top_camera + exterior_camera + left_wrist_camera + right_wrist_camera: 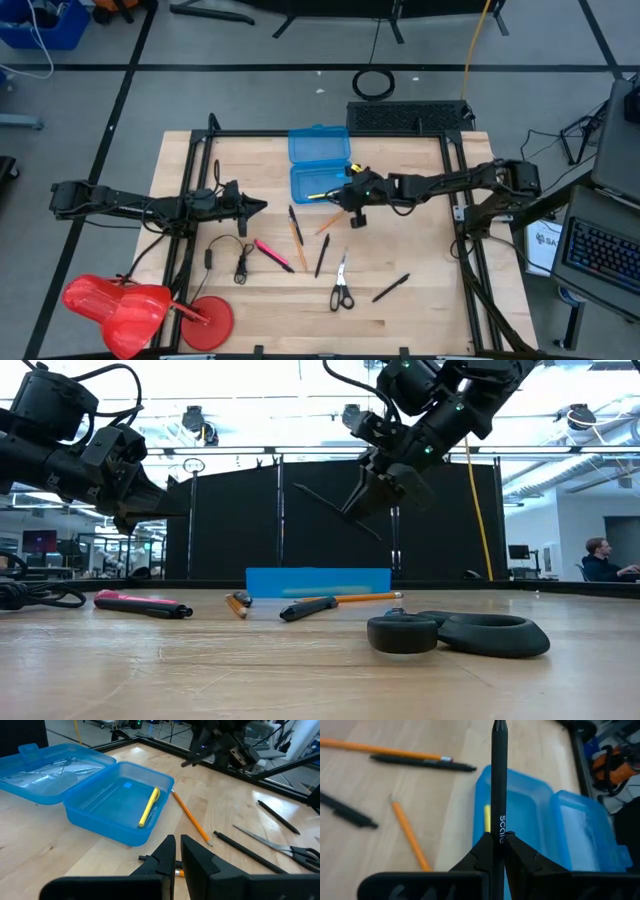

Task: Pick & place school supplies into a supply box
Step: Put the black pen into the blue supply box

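Observation:
The bright blue supply box [318, 183] lies open near the table's far edge, its lid [320, 145] folded back, with a yellow pen [149, 807] lying in its tray. My right gripper [352, 192] hovers at the tray's right end, shut on a black pen [499, 780]. On the wood lie a pink pen [270, 252], orange pencils [297, 232], black pens [321, 255] and scissors [341, 285]. My left gripper [258, 207] hangs shut above the table, left of the box. My right gripper pinches the black pen between its two fingers at the printed part of the barrel [499, 836]. The pen runs on past the fingertips, over the box's tray. In the low view it is lifted clear and slants in the air [335, 510] above the box.
A thin black cable with a plug [228, 255] lies near the table's left side. A red object [140, 305] sits at the near left corner. A black metal frame [455, 215] borders the tabletop. One black pen [390, 288] lies alone near the right.

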You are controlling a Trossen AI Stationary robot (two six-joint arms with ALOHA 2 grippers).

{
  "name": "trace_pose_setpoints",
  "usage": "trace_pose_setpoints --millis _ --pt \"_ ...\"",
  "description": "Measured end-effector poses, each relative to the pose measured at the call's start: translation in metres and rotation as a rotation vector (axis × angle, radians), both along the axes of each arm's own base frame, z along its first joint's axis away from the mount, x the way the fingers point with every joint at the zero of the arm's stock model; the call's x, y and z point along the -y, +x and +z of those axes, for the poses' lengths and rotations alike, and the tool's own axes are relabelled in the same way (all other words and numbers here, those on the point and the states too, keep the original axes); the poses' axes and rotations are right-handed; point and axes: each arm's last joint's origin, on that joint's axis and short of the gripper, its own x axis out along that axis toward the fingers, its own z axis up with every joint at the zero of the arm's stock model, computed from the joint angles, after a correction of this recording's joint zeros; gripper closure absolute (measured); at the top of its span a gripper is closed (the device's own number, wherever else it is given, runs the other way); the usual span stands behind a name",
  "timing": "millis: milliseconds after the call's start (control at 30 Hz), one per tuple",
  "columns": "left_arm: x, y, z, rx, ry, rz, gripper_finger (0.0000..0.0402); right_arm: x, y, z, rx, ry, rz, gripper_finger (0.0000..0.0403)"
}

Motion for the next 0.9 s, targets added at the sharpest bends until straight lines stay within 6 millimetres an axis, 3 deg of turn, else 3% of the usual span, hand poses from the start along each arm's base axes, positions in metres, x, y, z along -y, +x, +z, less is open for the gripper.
trace_pose_setpoints --millis 300,900 --pt "0.000 0.000 0.000 -0.001 0.001 0.000 0.0371 0.017 0.007 0.003 0.111 0.003 0.017 0.0384" --pt "0.000 -0.001 -0.002 -0.024 0.001 0.007 0.0371 0.052 0.015 -0.050 0.008 0.084 -0.074 0.0384"
